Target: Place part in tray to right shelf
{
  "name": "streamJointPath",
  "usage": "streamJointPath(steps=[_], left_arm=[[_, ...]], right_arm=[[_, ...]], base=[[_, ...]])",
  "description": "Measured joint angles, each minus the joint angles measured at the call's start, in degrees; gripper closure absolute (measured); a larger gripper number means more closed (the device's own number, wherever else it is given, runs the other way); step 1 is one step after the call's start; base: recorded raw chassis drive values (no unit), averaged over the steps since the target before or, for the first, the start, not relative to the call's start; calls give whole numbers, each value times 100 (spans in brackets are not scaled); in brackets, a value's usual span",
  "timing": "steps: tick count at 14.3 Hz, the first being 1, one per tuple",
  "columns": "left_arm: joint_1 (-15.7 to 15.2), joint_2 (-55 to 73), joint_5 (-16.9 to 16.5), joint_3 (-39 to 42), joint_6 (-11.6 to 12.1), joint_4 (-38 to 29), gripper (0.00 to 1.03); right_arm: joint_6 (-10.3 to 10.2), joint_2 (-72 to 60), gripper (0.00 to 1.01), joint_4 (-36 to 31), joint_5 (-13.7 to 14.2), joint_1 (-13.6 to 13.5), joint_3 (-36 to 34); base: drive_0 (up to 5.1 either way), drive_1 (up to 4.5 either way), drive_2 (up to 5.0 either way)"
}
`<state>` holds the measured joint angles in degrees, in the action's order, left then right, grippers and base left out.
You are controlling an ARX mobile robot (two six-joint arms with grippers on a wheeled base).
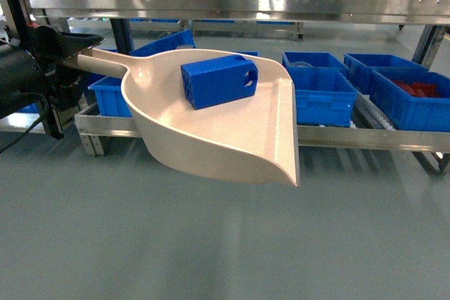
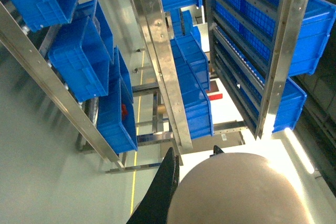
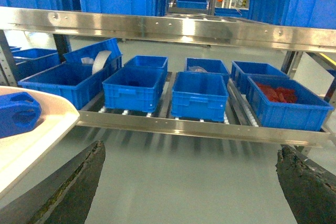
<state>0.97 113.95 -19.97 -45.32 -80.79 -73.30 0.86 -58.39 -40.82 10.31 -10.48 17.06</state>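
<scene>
The beige scoop-shaped tray (image 1: pixel 211 131) hangs above the grey floor in front of the steel shelf (image 1: pixel 365 138). Its flat lip points right. The small blue part (image 1: pixel 219 81) lies inside the tray near the back wall. My left gripper (image 1: pixel 76 55) is shut on the tray's long handle at the left edge. The left wrist view is filled low down by the rounded end of the tray's handle, with the left gripper (image 2: pixel 192 167) closed around it. My right gripper (image 3: pixel 191 182) is open and holds nothing. Left of it are the tray's edge (image 3: pixel 31 145) and the part (image 3: pixel 18 114).
Blue crates (image 1: pixel 320 93) stand in a row on the shelf's rollers behind the shiny front rail (image 3: pixel 199 128). One at the right holds red pieces (image 3: pixel 281 95). An upper steel rail (image 1: pixel 239 5) crosses above the tray. Grey floor (image 1: pixel 211 244) lies below.
</scene>
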Motion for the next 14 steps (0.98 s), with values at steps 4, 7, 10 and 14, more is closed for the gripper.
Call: streamJointPath(steps=[4, 7, 10, 14], left_arm=[[13, 0, 17, 0, 0, 4, 89], [17, 0, -17, 0, -2, 2, 89], [-37, 0, 39, 0, -2, -2, 89], [-4, 0, 17, 0, -2, -2, 89]], right_arm=[[-2, 2, 3, -7, 22, 4, 0], [0, 0, 3, 0, 17, 4, 0], [-2, 0, 3, 0, 17, 4, 0], [0, 0, 3, 2, 17, 4, 0]], base=[[-120, -120, -120], [0, 0, 0], [0, 0, 0], [0, 0, 0]])
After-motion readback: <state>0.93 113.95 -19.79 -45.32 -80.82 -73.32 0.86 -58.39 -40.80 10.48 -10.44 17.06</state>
